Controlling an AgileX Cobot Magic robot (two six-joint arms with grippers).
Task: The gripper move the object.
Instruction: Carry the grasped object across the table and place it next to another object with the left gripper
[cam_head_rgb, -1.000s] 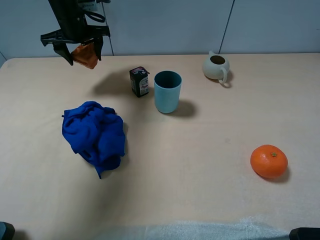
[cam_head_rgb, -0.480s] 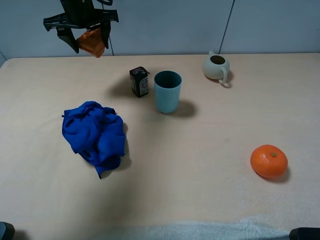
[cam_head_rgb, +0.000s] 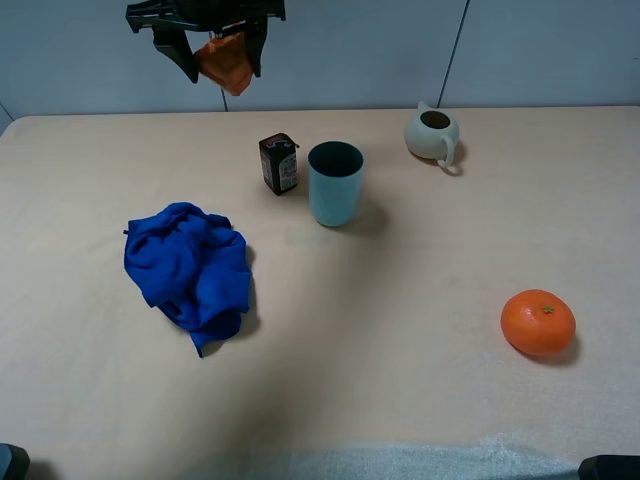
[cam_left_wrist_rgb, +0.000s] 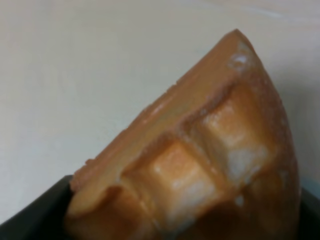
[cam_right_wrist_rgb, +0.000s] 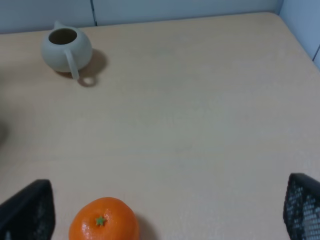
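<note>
My left gripper (cam_head_rgb: 222, 62) is high above the back of the table, shut on the orange-brown toy waffle (cam_head_rgb: 226, 62). The waffle hangs between the black fingers, up and to the left of the blue cup (cam_head_rgb: 335, 183). In the left wrist view the waffle (cam_left_wrist_rgb: 200, 160) fills the frame, its square dents plain, held over bare table. My right gripper (cam_right_wrist_rgb: 160, 210) is open and empty, with only its two black fingertips (cam_right_wrist_rgb: 30, 212) at the corners of the right wrist view, near the round orange fruit (cam_right_wrist_rgb: 103, 220).
A small dark carton (cam_head_rgb: 279, 163) stands just left of the cup. A crumpled blue cloth (cam_head_rgb: 190, 270) lies at the left. A cream teapot (cam_head_rgb: 433, 133) sits at the back right. The orange fruit (cam_head_rgb: 538, 322) lies at the right front.
My left gripper has risen and moved right with the waffle, from the far left back toward the carton and cup. Nothing on the table has moved.
</note>
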